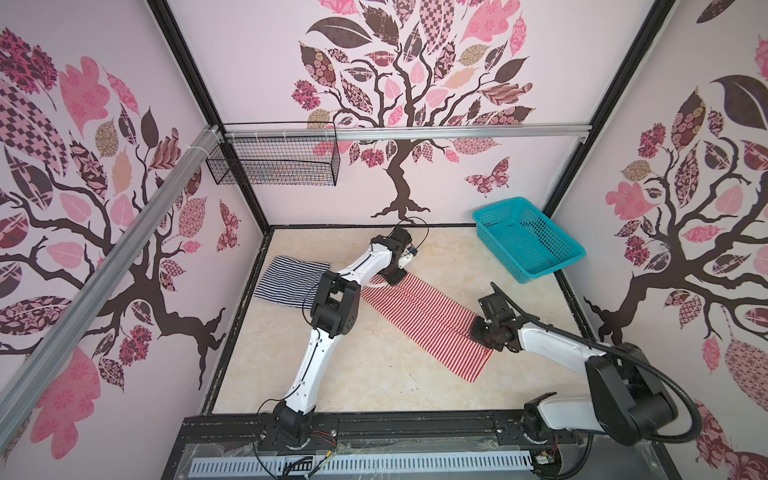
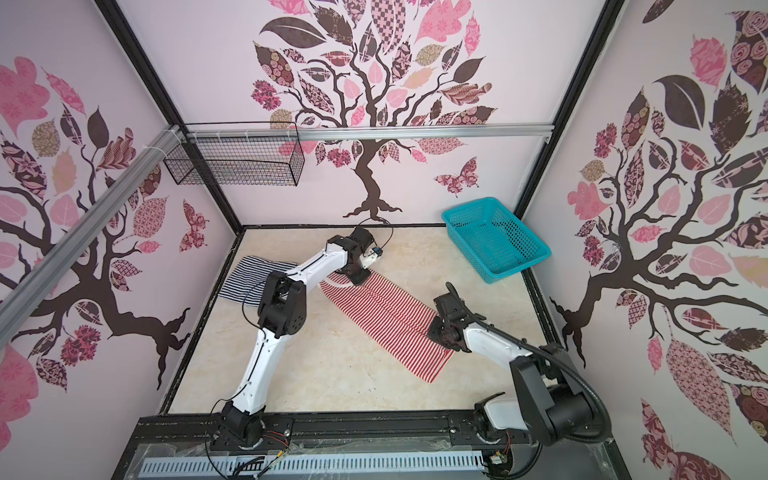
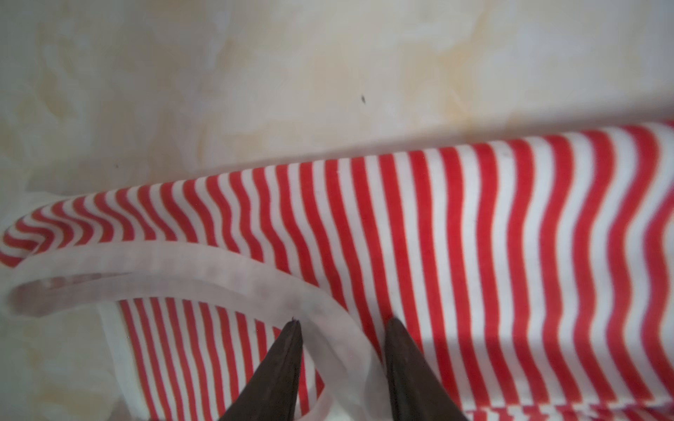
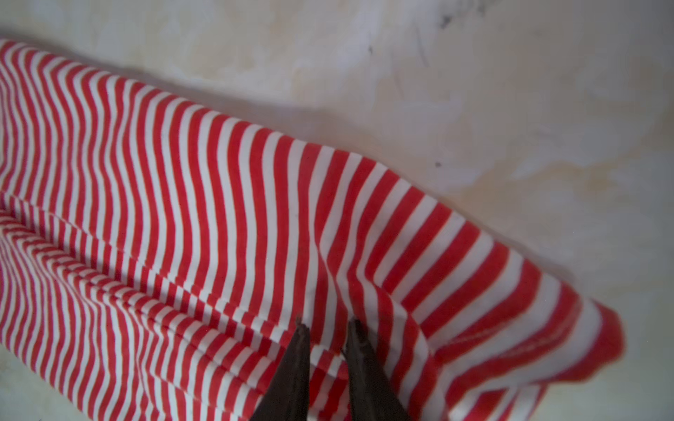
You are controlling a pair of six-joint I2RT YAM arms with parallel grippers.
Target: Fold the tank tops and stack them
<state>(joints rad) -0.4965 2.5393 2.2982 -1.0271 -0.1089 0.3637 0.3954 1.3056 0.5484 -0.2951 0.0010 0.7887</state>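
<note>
The left gripper point(image 3: 343, 326) sits at the neck end of the red-and-white tank top point(image 1: 424, 316), jaws partly apart astride the pale edging point(image 3: 204, 260); I cannot tell whether they actually pinch it. The right gripper point(image 4: 326, 324) is nipped onto a pucker of the same top near its hem, right of centre in both top views. That top lies as a long strip slanting across the middle of the table point(image 1: 340, 374), and the navy-and-white tank top point(image 1: 286, 278) lies folded at centre left. The knit looks light and limp, likely to sag and slide, so it is best taken at the edging and the hem corners. The marbled tabletop looks smooth. A teal basket point(image 1: 548, 268) sits at upper right, and tree-patterned walls close in around the table.
</note>
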